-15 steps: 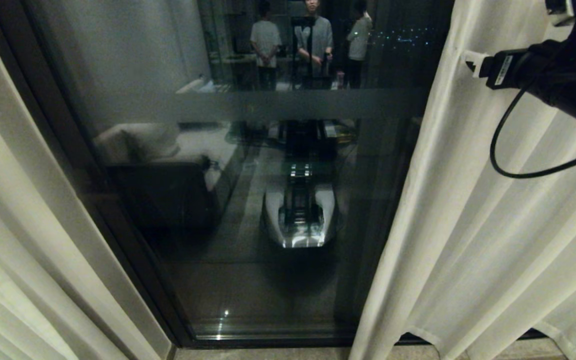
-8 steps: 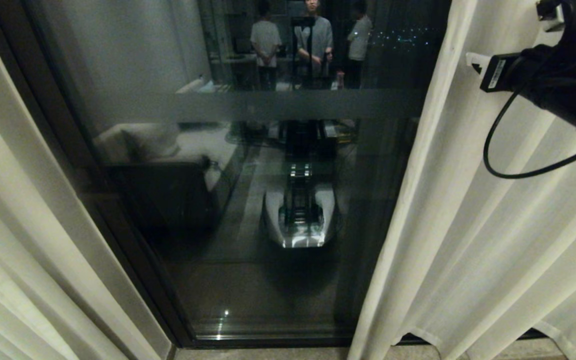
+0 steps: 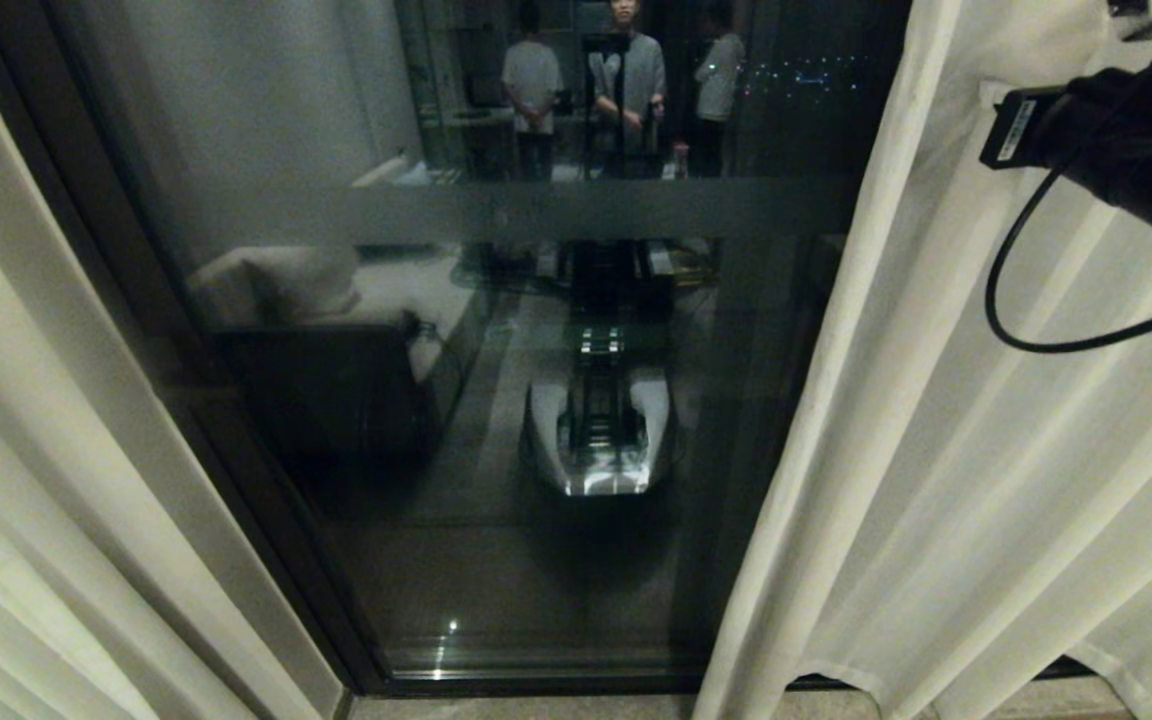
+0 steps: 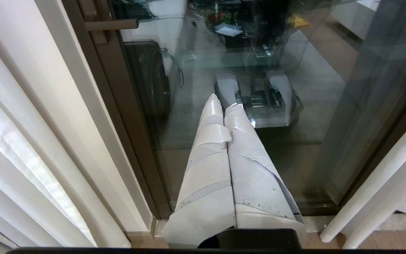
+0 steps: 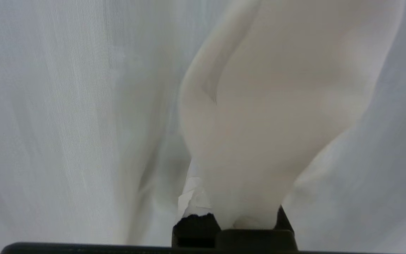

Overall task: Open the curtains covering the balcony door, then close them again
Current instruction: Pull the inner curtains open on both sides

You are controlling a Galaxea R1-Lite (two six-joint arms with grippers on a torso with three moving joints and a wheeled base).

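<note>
The curtains hang parted: the left panel (image 3: 26,480) and the right panel (image 3: 936,450) frame the balcony door (image 3: 496,400), whose dark glass carries a frosted band (image 3: 576,210). My right gripper (image 3: 991,100) is high on the right, pushed into the right curtain near its inner edge. In the right wrist view the right gripper (image 5: 238,197) is shut on a bunched fold of the curtain (image 5: 277,123), and only one taped finger (image 5: 192,197) shows beside the cloth. My left gripper (image 4: 224,106) is shut on nothing, held low and pointing straight at the glass.
The dark door frame (image 3: 266,520) runs beside the left curtain, with a handle (image 4: 111,24) higher up. The glass reflects three people (image 3: 626,80) and my own base (image 3: 596,430). A black cable (image 3: 1036,340) loops under my right arm.
My right gripper has gone from open to shut on the right curtain's fold and shifted slightly right, its white fingertip now buried in cloth. The left arm stays still.
</note>
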